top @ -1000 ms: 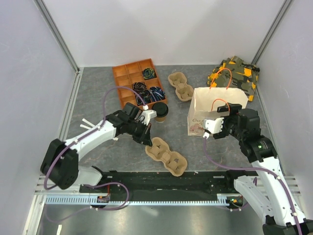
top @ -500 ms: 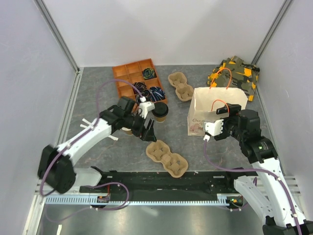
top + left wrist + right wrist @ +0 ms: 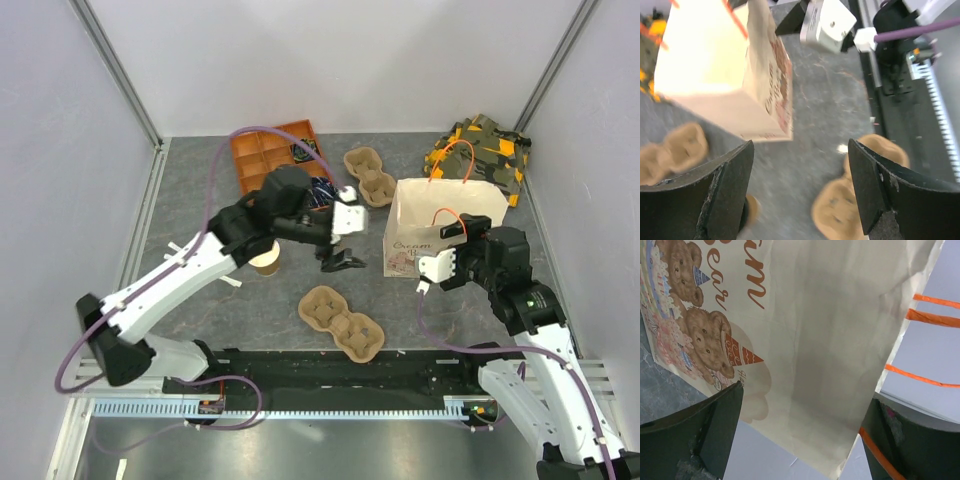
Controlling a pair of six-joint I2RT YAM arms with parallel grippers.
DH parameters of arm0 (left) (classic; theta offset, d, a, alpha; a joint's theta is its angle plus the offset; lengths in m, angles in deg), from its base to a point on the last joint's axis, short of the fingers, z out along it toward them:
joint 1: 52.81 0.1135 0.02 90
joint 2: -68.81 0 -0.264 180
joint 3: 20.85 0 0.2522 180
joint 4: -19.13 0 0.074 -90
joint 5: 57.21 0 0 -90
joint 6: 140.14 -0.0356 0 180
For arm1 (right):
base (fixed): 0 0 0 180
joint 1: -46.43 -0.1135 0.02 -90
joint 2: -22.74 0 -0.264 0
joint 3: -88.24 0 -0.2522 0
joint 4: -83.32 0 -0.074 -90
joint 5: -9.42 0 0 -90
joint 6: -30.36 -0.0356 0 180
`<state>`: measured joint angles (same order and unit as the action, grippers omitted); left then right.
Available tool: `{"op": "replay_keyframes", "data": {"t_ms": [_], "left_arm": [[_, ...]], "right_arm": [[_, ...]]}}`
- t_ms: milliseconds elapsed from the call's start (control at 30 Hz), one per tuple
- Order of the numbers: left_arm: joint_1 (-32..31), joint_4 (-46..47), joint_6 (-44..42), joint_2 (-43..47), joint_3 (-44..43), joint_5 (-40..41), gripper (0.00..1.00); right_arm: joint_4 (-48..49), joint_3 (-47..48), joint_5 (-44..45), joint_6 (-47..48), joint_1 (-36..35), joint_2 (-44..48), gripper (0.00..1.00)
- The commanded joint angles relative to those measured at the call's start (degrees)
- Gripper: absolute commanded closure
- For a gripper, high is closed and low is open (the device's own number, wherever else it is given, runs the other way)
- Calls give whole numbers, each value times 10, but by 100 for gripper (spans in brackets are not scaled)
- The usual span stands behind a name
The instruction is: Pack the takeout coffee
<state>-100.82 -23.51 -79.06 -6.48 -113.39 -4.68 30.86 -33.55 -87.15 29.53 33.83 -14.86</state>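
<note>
Here, we can just spot the takeout coffee, partly hidden under our left arm (image 3: 200, 265). The left hand (image 3: 800, 145) is spread and empty, the right hand (image 3: 807, 392) is spread beside the paper bag (image 3: 402, 250), and the near carrier (image 3: 312, 300) is unfilled, so packing is not yet done.

The grey mottled surface (image 3: 190, 200) carries a pulp carrier (image 3: 340, 322) just nearer than the left pincer (image 3: 342, 258). An open tan cup (image 3: 264, 260) stands to the pincer's left. A second carrier (image 3: 368, 175) and an orange divided tray (image 3: 262, 152) lie beyond it. A printed paper bag (image 3: 440, 215) and a camouflage bag (image 3: 480, 150) are to its right.
</note>
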Motion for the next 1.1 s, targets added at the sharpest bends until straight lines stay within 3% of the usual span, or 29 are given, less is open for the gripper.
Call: {"op": "replay_keyframes", "data": {"t_ms": [0, 200, 733, 833, 967, 1067], "left_arm": [[-33, 28, -174, -58, -66, 59, 19], [-52, 60, -275, -113, -109, 31, 26], [-75, 60, -310, -240, -176, 42, 41], [-75, 60, -314, -244, -178, 42, 55], [-75, 59, -330, -229, -159, 43, 81], [-76, 58, -346, -213, -137, 46, 92]], "right_arm": [[-8, 15, 12, 3, -2, -5, 2], [-4, 14, 11, 4, -1, -5, 2], [24, 18, 49, 13, -2, -21, 2], [39, 16, 59, 18, -2, -15, 2], [57, 13, 94, 18, -1, -13, 2], [65, 6, 123, 15, -1, -24, 2]]}}
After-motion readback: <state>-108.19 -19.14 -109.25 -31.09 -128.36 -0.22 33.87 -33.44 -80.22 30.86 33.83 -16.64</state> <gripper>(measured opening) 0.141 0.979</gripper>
